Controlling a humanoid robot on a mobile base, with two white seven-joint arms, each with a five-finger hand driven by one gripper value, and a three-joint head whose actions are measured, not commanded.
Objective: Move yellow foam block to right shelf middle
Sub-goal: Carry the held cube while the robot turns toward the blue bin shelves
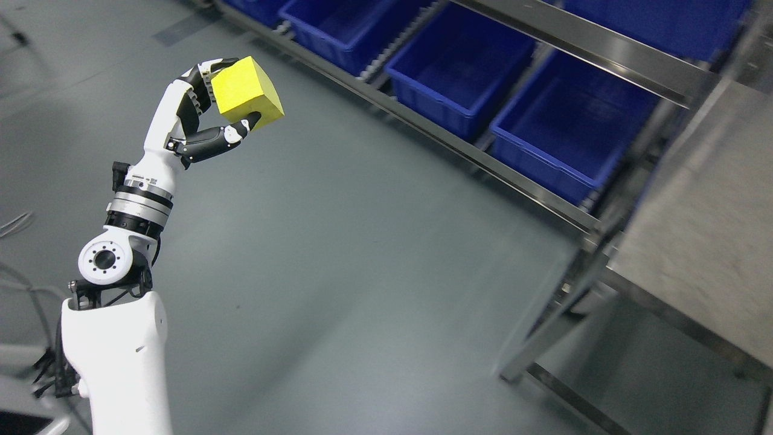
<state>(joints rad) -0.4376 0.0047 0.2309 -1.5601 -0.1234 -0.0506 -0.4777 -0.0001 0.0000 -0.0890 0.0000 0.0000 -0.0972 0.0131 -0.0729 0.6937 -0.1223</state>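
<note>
Block look: we see a yellow foam block point(247, 90), bright and plain, squat and box-shaped with crisp edges; its top face is lit, its lower right side is in shade.
Block position: we find it held up in the air above the grey floor point(338, 254), on the left of the scene, well apart from the shelf.
Block pointing: it sits tilted, one corner aimed up and another down to the right; we see it only a little longer along the line running from upper left to lower right.
Left hand: our left hand point(202, 115) is clamped on the block, fingers point(202, 75) over its left edge and the thumb point(226, 136) pressed under its lower side.
Shelf: a metal rack point(483, 157) with blue bins point(459, 72) runs along the far right.
Table: a steel table point(706, 229) stands near right.
</note>
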